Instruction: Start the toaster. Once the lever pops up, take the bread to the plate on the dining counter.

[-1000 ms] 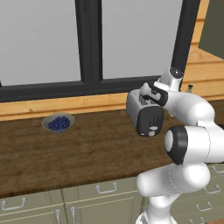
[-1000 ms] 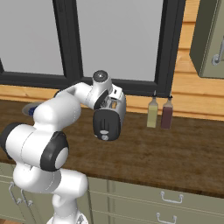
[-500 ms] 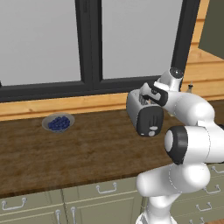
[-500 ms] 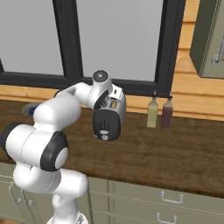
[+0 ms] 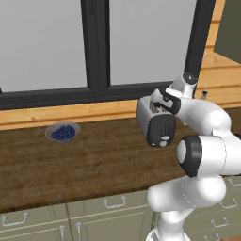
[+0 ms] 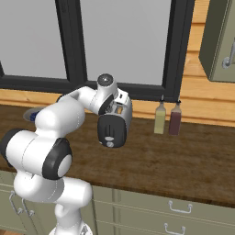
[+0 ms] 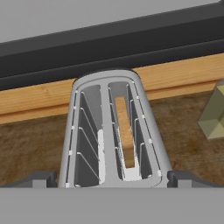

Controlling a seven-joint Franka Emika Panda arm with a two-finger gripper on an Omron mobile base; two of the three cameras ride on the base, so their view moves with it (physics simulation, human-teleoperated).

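The silver-grey toaster [image 5: 157, 126] [image 6: 113, 128] stands on the wood counter below the window, its dark knob panel facing the base. From above, the toaster [image 7: 109, 83] shows two slots. The tan bread [image 7: 124, 131] sits low in the right slot, and the left slot is bare. My gripper [image 7: 111, 178] [image 5: 159, 104] [image 6: 117, 108] hovers just over the toaster's top. It is open, with its fingertips [image 7: 38, 179] spread wider than the toaster body and nothing between them. The plate and the dining counter are out of view.
A grey bowl of blueberries [image 5: 62, 132] sits at the counter's left. Two bottles [image 6: 160, 118] [image 6: 175, 119] stand right of the toaster; one is the pale block [image 7: 214, 116] beside it. The dark window frame [image 5: 98, 47] runs behind, and a wall cabinet [image 6: 220, 41] hangs at upper right.
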